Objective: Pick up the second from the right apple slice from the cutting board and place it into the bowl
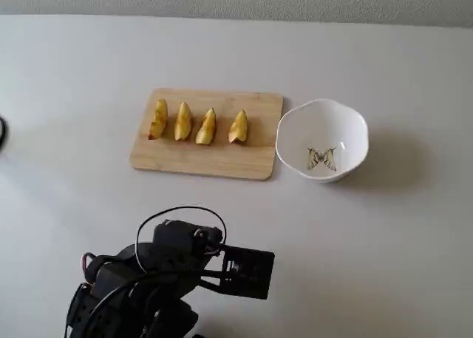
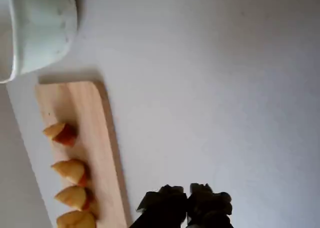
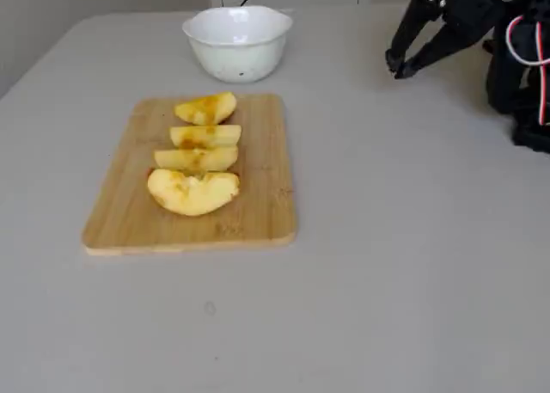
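Four apple slices lie in a row on the cutting board [image 1: 214, 157], beside the bowl [image 1: 353, 127]. The fingers [image 2: 187, 200] are pressed together, far from the cutting board.

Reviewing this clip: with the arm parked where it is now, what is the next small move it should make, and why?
Probably swing the gripper toward the cutting board and open it over the apple slice, second from the bowl in that fixed view. All four slices lie on the board, the bowl holds none, and the wrist view shows the jaws together over bare table, well short of the board.
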Tool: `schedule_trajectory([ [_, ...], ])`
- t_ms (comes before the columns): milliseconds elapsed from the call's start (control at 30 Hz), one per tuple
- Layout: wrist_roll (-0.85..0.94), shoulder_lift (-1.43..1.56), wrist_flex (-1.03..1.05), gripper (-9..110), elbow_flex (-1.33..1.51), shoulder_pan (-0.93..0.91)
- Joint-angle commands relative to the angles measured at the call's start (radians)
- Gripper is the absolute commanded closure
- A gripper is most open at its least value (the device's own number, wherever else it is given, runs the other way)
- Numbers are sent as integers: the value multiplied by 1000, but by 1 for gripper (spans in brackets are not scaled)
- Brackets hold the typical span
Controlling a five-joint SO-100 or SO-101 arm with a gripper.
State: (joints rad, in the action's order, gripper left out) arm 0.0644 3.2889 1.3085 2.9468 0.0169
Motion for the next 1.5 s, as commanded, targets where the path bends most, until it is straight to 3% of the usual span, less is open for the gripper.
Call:
schedule_trajectory([
  [0,187,2,-51,101,32,15],
  [200,750,0,-199,91,-5,-106],
  [333,953,-38,-227,91,-95,-48],
  [467,1103,-442,-262,83,-341,2],
  [667,1152,-1092,-183,71,-881,43],
  [833,1150,-1471,-52,69,-1262,92],
  [1333,1008,-2157,249,71,-2125,295],
  [1467,985,-2252,281,71,-2246,333],
])
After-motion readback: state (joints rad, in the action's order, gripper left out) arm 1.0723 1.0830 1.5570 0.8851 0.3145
